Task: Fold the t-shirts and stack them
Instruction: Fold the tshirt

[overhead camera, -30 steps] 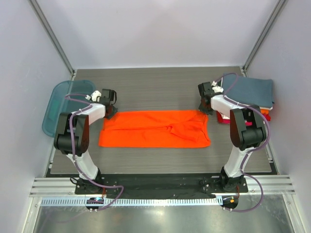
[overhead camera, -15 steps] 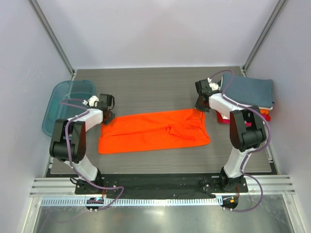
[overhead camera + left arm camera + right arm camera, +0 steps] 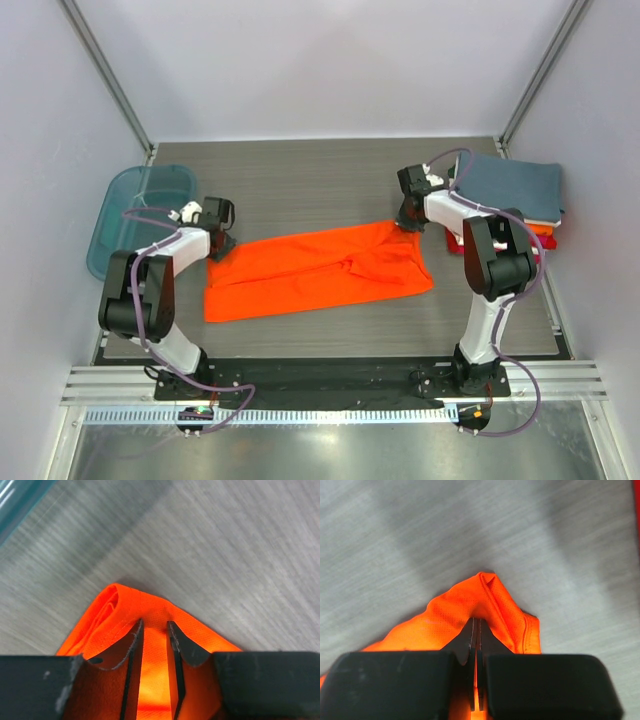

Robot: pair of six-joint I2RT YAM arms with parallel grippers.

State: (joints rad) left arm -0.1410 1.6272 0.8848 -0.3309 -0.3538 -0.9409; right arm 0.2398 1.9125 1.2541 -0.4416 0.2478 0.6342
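Grey wood-grain worktop (image 3: 320, 180) inside a white-walled cell, with a bright orange cloth t-shirt (image 3: 320, 272) spread flat across its middle.
The left fingers (image 3: 135, 637) are closing on the shirt's far left corner, and the right fingers (image 3: 471, 630) are clenched on its far right corner. A stack of folded t-shirts (image 3: 515, 183), slate blue-grey on top, sits at the far right edge. A translucent teal plastic tub (image 3: 140, 205) lies at the far left.
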